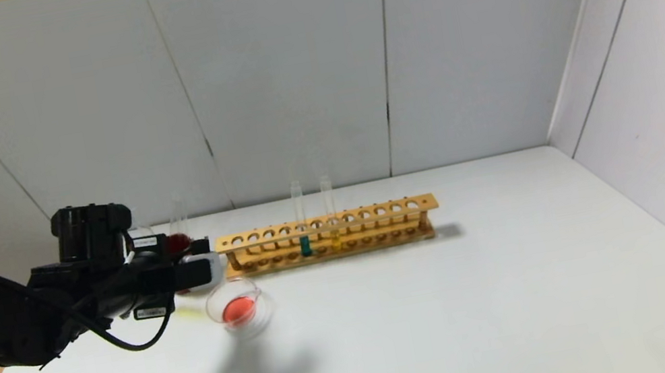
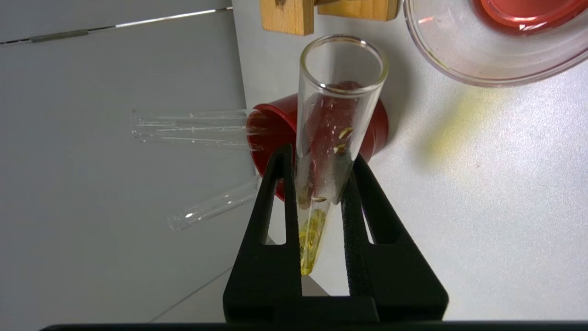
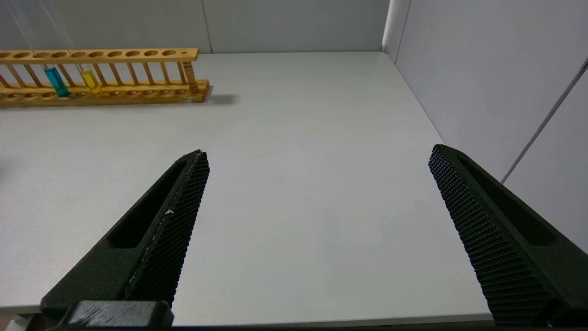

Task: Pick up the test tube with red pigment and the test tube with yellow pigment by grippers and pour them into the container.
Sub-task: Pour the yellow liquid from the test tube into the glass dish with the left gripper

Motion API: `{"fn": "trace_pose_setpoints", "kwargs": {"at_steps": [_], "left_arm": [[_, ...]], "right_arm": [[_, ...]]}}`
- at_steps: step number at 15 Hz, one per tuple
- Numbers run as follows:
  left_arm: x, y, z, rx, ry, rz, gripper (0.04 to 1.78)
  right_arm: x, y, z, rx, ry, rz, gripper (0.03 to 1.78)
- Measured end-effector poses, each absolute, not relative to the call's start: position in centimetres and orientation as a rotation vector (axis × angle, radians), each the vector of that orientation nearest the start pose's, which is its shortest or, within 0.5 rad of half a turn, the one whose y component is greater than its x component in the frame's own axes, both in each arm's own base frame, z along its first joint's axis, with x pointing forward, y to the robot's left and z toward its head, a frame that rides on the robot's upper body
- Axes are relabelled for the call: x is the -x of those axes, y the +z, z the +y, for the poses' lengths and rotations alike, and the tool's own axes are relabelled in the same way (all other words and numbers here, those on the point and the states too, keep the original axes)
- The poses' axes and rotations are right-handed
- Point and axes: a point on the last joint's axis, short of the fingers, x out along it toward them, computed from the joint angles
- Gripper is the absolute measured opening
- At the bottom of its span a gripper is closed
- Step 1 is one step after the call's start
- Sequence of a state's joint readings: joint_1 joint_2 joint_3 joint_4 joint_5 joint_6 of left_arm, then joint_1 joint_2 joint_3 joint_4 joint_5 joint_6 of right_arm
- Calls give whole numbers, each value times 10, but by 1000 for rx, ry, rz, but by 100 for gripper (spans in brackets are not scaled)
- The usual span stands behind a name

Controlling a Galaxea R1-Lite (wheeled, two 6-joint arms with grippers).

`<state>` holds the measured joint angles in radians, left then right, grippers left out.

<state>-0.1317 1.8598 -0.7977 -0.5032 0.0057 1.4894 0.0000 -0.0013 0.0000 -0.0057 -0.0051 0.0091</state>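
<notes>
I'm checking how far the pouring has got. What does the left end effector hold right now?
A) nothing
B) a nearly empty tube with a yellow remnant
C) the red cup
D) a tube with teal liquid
B: in the left wrist view the left end effector is shut on a clear tube holding only a little yellow liquid.

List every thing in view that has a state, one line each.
Left tool: shut on the yellow-pigment tube.
Yellow-pigment tube: held, nearly empty, a little yellow left at its closed end.
Container: on the table, red liquid inside.
Red cup: holds empty tubes.
Rack: holds a teal tube and a yellow tube.
Right tool: open, empty.
</notes>
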Motion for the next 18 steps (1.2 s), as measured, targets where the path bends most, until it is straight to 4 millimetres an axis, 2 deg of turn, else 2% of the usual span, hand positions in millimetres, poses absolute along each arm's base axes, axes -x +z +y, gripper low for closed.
{"fn": "trace_pose_setpoints", "kwargs": {"at_steps": [18], "left_arm": [[-323,113,-44,-1719,-521,382,31]], "right_arm": [[23,76,0,-9,-4,-7,175]]}}
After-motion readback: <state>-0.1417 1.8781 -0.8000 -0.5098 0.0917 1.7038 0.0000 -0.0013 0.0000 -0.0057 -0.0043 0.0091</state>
